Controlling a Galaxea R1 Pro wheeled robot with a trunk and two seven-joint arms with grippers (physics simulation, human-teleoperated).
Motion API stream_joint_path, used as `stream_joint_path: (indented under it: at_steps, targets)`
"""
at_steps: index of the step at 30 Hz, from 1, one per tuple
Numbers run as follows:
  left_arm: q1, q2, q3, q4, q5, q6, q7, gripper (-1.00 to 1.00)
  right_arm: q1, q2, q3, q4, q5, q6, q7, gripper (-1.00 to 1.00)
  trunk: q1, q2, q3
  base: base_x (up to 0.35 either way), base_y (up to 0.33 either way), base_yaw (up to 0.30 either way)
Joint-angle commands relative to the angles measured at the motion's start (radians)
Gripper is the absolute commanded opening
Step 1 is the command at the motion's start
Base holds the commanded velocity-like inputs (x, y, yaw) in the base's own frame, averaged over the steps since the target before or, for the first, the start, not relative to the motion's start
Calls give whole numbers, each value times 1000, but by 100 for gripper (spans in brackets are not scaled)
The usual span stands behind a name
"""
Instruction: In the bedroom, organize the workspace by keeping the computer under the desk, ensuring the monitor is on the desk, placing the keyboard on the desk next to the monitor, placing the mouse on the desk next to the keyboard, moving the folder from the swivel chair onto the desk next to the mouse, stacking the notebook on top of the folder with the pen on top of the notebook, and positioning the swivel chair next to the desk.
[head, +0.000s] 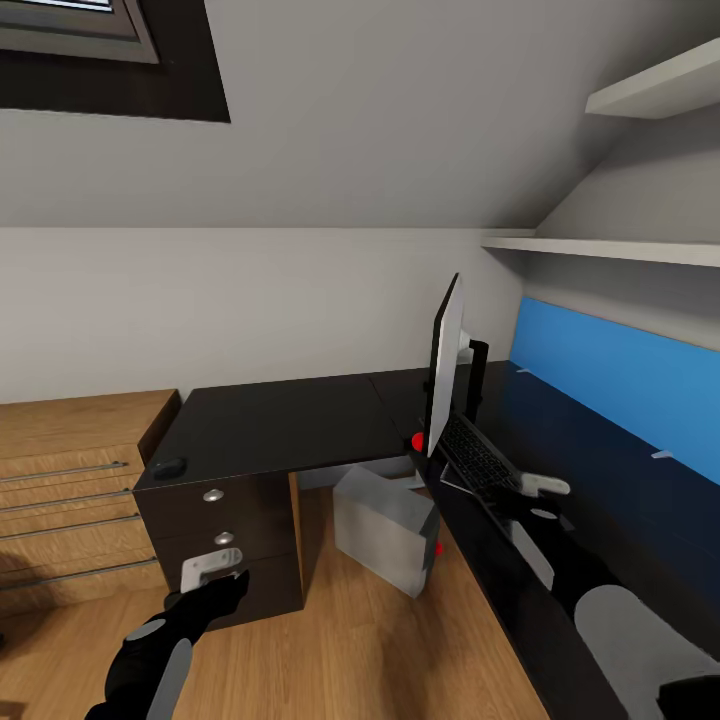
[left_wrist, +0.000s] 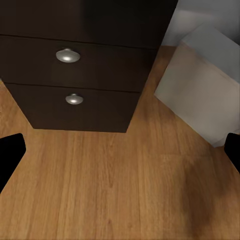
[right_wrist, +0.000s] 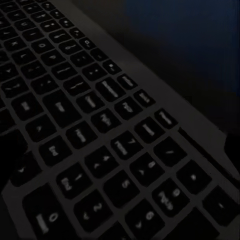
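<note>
Black gloss runs across the desk (head: 280, 425) through the middle of my head view, and its long wing stretches down toward the lower right under a blue wall panel (head: 610, 375). I see the monitor (head: 445, 365) standing edge-on near the frame's centre, with the keyboard (head: 480, 462) just below it, tilted and propped with one end raised off the desk top. My right gripper (head: 535, 495) sits at the keyboard's near end, right of centre; the right wrist view gives me dark keys (right_wrist: 100, 140) close up, and I cannot tell from either view whether the jaws are spread or pinching. The mouse (head: 168, 467) lies on the desk's left corner, at the middle left of the frame. Below it the drawer unit (head: 225, 540) shows two round knobs (left_wrist: 68, 55). My left gripper (head: 212, 572) hangs low at the lower left in front of those drawers, and in the left wrist view its dark fingertips (left_wrist: 10, 155) sit at opposite edges, spread wide over wooden floor (left_wrist: 120, 190). The grey computer (head: 385, 530) stands tilted on the floor under the desk, just below centre.
</note>
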Motion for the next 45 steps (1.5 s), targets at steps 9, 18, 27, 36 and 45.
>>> stream_joint_path:
  at_steps: [9,18,27,36,45]
  targets:
    - [-1,-2,8,-1,9,3,6,100,-24,-17,8,122,-12,-146,93,100,0,-1,-1,3,0,0]
    - [-1,-3,7,-1,9,3,6,100,-23,-20,7,116,-15,-152,97,100,0,-1,-1,86,0,0]
    - [-1,-3,7,-1,9,3,6,100,-23,-20,7,115,-16,-151,100,100,0,-1,-1,15,0,0]
    - [-1,-3,7,-1,9,3,6,100,-23,-20,7,115,-15,-151,104,100,0,-1,-1,123,0,0]
    - [-1,-3,7,-1,9,3,6,100,-23,-21,6,115,-15,-151,104,100,0,-1,-1,226,0,0]
